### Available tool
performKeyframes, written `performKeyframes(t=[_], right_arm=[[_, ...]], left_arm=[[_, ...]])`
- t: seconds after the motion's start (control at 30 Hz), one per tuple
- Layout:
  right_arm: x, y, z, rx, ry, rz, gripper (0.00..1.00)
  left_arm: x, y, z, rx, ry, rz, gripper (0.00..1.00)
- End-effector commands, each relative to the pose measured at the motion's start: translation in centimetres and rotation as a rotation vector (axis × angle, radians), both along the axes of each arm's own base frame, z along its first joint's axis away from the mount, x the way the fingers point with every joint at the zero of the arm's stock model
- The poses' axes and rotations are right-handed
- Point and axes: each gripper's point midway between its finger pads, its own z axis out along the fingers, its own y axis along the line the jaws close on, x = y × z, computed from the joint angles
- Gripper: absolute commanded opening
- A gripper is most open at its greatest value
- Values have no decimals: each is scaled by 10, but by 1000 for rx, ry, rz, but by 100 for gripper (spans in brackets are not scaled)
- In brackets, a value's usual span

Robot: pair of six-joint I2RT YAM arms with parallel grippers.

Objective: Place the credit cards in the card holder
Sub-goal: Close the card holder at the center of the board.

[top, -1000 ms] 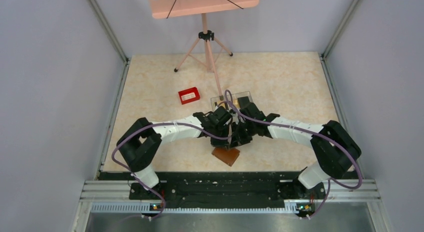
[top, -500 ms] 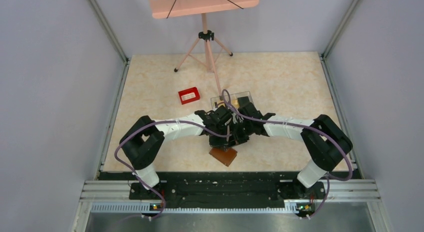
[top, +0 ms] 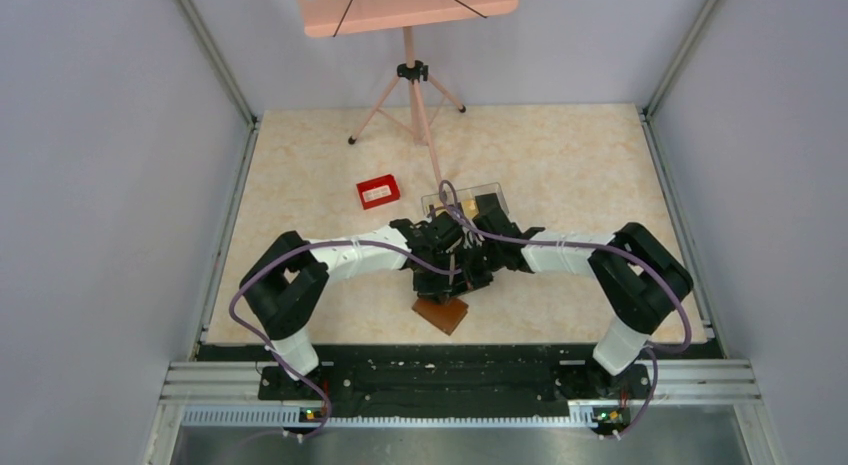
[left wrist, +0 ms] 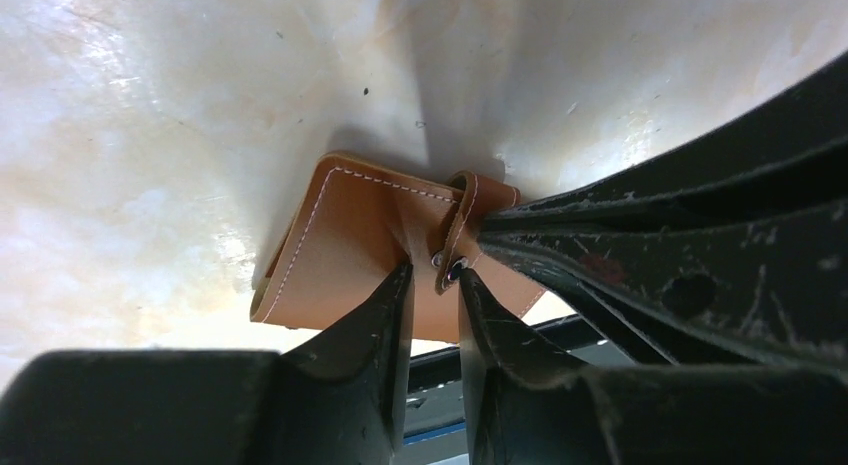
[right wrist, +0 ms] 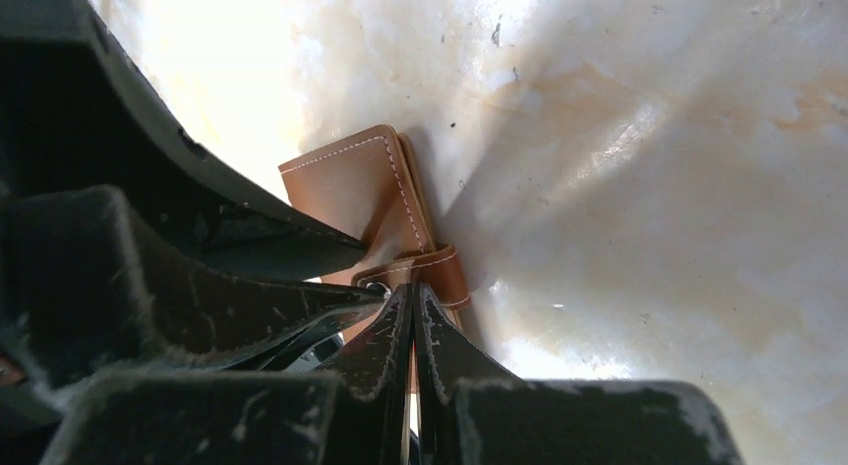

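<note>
The card holder [top: 441,313], a brown leather wallet with an orange-tan face, lies closed on the table near the front edge. It also shows in the left wrist view [left wrist: 340,255] and the right wrist view [right wrist: 350,185]. Both grippers meet over it. My right gripper [right wrist: 413,293] is shut on its snap strap [right wrist: 445,270]. My left gripper [left wrist: 437,273] is nearly closed, its fingers parted over the leather beside the strap's snap tab [left wrist: 452,268]. No credit cards can be made out; the arms hide much of the clear box [top: 470,196] behind them.
A small red tray [top: 378,191] sits at the left of the middle. A pink tripod [top: 410,95] stands at the back. The black front rail [top: 440,370] runs just in front of the wallet. Grey walls enclose the table.
The right arm has drawn in to the left, toward the left arm. The card holder has slid slightly left. Both grippers stay together over it.
</note>
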Motion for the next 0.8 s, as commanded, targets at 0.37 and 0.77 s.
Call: performKeyframes(t=[0.37, 0.77], right_arm=[[-5, 4, 0, -8, 24, 15, 0], [-5, 12, 11, 38, 12, 33, 0]], left_arm=[[13, -12, 18, -11, -133, -125, 25], [19, -11, 30, -31, -180, -105, 15]])
